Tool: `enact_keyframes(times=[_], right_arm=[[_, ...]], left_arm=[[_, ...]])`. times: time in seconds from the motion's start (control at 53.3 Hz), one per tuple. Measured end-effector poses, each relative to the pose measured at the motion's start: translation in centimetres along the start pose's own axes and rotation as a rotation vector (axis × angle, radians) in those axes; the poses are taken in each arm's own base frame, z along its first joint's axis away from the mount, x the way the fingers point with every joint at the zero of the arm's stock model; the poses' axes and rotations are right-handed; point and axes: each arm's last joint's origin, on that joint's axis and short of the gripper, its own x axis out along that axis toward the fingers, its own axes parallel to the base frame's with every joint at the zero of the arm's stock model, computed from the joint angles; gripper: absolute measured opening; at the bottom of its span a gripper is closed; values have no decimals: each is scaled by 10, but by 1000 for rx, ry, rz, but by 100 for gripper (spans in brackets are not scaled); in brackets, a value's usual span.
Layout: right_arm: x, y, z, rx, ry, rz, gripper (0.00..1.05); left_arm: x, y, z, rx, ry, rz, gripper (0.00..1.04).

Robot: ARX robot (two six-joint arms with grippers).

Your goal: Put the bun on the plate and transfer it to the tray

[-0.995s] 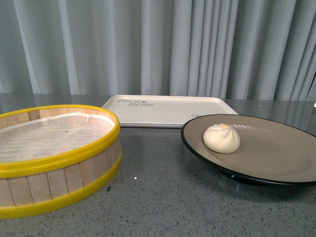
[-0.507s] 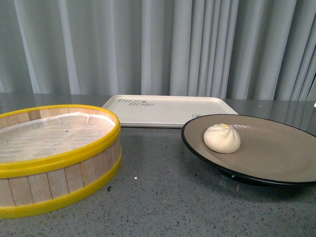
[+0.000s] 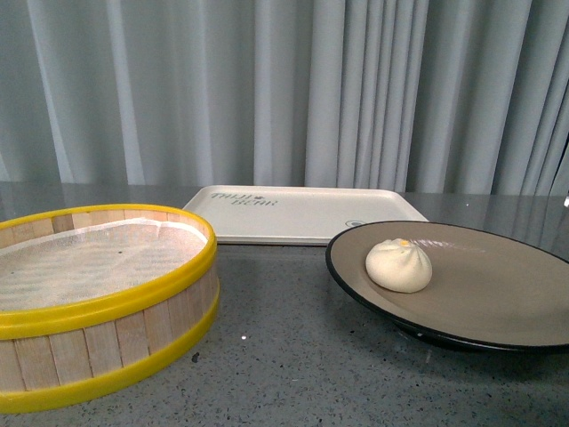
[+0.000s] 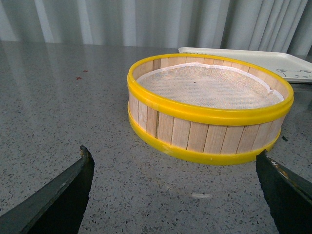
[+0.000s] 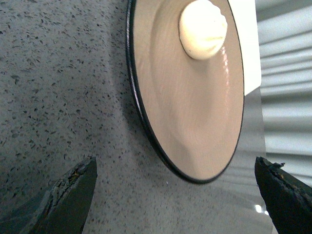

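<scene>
Front view: the bun point(image 3: 398, 265) sits on the plate point(image 3: 498, 289), off-centre toward the side facing the steamer basket point(image 3: 98, 307). The tray point(image 3: 302, 212) lies just behind the plate on the table point(image 3: 293, 365). Neither arm shows here. What remains is carrying the plate onto the tray. The bun is round and loose on a smooth, shallow surface, so any tilt during the lift could roll it over the rim. The plate's foot must also clear the tray's raised edge, or it may catch and jolt.

Left wrist view: the left gripper point(image 4: 173, 155) is spread wide and holds nothing, low over the table and facing the steamer basket. The plate is out of this view. If this arm reaches across, the basket stands in its way and could be shoved.

Right wrist view: the right gripper point(image 5: 175, 161) is also spread wide and empty, with the near edge of the plate ahead of its 2 fingers. The bun lies toward the far side. A 1-sided pinch on that thin, glossy black rim will likely slip or let the wide plate droop.
</scene>
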Motion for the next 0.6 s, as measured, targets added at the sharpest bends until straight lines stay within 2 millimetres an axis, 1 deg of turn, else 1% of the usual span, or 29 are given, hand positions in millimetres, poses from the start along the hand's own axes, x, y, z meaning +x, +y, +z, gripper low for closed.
enact_keyframes(times=[0.244, 0.544, 0.582, 0.601], right_arm=[[28, 2, 6, -76, -32, 41, 96], [60, -10, 7, -107, -46, 35, 96], [63, -10, 6, -106, -46, 40, 92], [66, -9, 5, -104, -44, 46, 87]], left_arm=[[0, 0, 0, 0, 0, 0, 98], [0, 0, 0, 0, 0, 0, 98], [0, 0, 0, 0, 0, 0, 98], [0, 0, 0, 0, 0, 0, 98]])
